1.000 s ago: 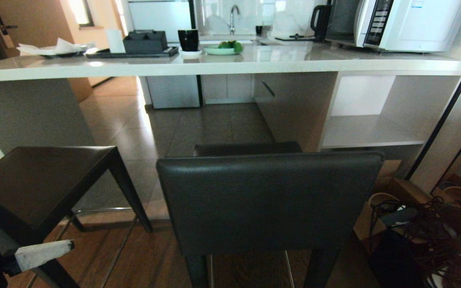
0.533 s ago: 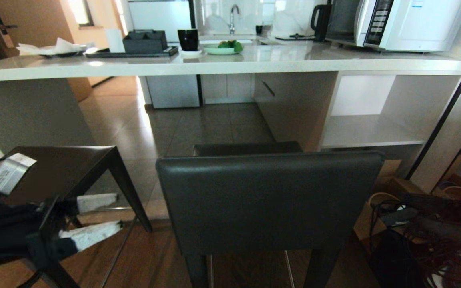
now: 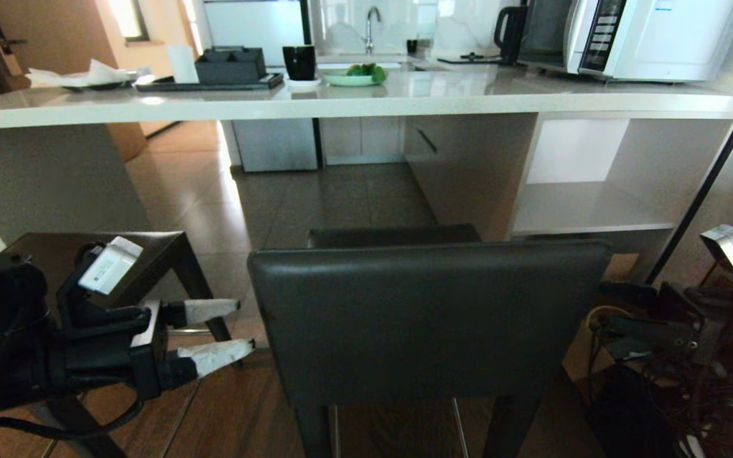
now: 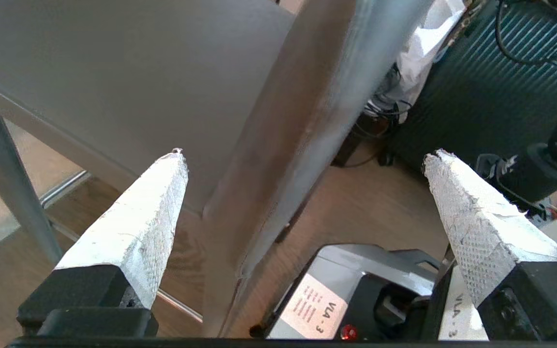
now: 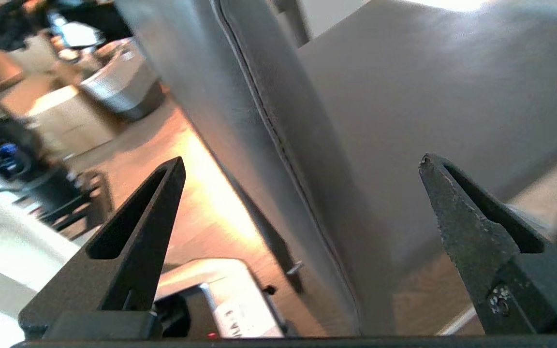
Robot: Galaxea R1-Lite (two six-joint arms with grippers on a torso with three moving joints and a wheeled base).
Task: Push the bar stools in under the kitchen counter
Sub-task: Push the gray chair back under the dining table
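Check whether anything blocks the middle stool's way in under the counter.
Nothing visible does. Bare floor tiles run from the middle stool to the open space beneath the counter. The second stool stands off to its left, the shelves to the right.

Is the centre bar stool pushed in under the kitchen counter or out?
Out: the bar stool stands short of the kitchen counter, bare floor between.

Two bar stools (image 3: 427, 318) (image 3: 96, 261) — one kitchen counter (image 3: 341, 102) — one microwave (image 3: 649, 38).
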